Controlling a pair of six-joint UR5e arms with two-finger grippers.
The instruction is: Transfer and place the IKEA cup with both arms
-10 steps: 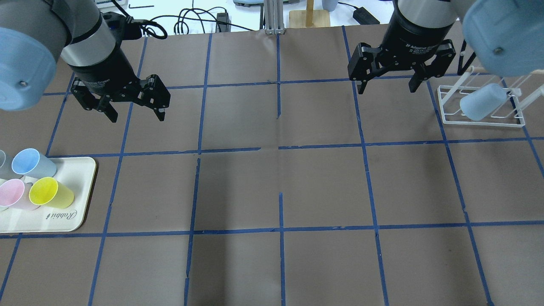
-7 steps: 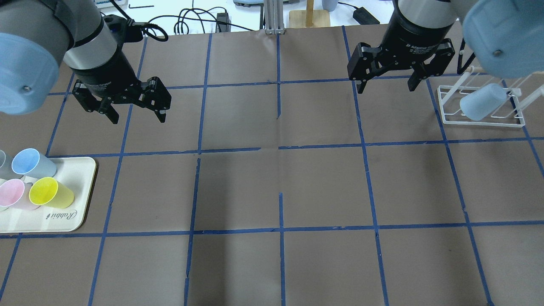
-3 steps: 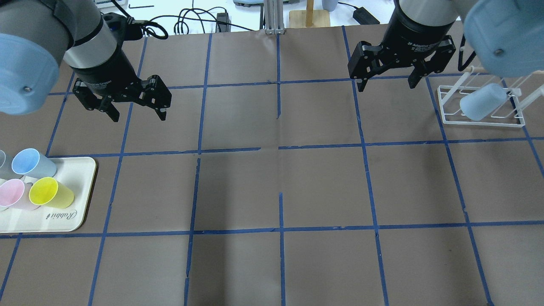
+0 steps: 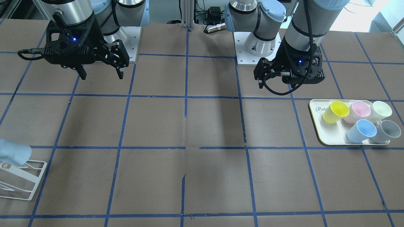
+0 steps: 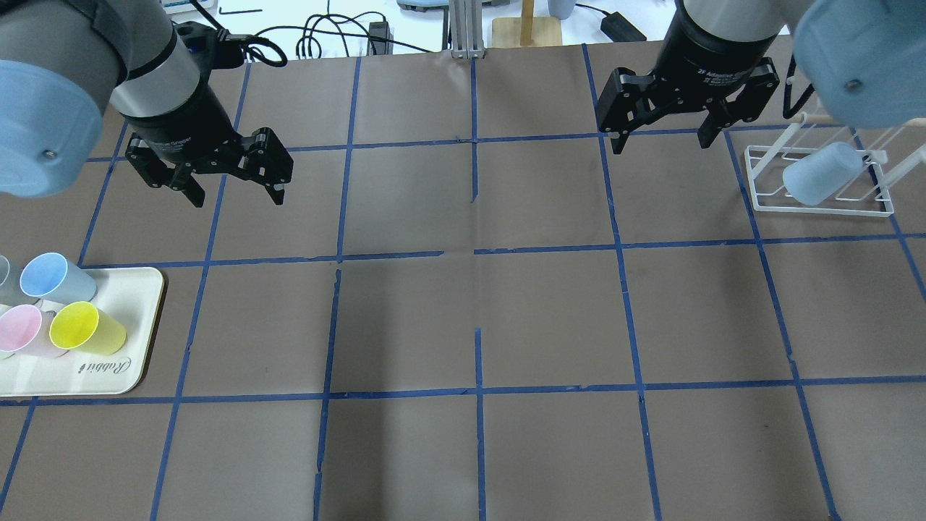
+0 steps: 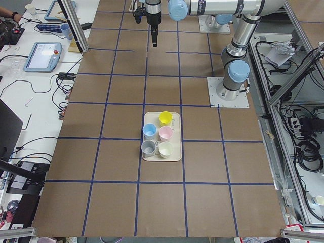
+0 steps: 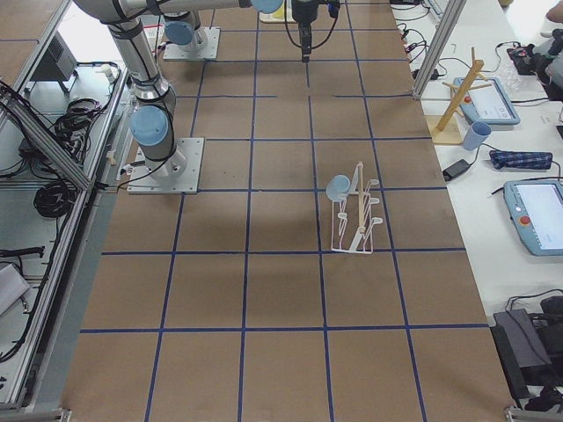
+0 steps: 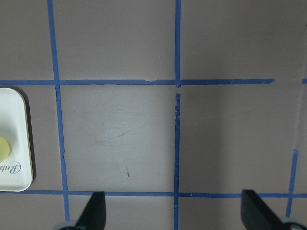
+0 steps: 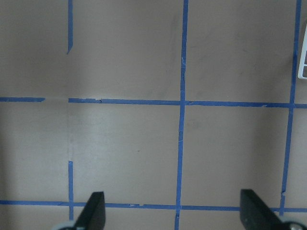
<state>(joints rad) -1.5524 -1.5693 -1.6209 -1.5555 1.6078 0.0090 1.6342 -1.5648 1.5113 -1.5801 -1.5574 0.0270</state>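
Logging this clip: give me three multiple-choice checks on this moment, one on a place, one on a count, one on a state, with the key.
1. Where is the pale blue cup that is off the tray?
A. On the white wire rack
B. On bare table at the centre
C. In a gripper

2. How many cups stand on the tray?
A. Three
B. Five
C. Seven

3. How are the left gripper and the right gripper?
A. Both open and empty
B. Both shut on cups
C. One open, one shut

Key:
1 A: it sits tilted on the rack at the robot's right.
2 B: the yellow cup, pink cup, cream cup, blue cup and grey cup make five.
3 A: both wrist views show spread fingers with only table between them.
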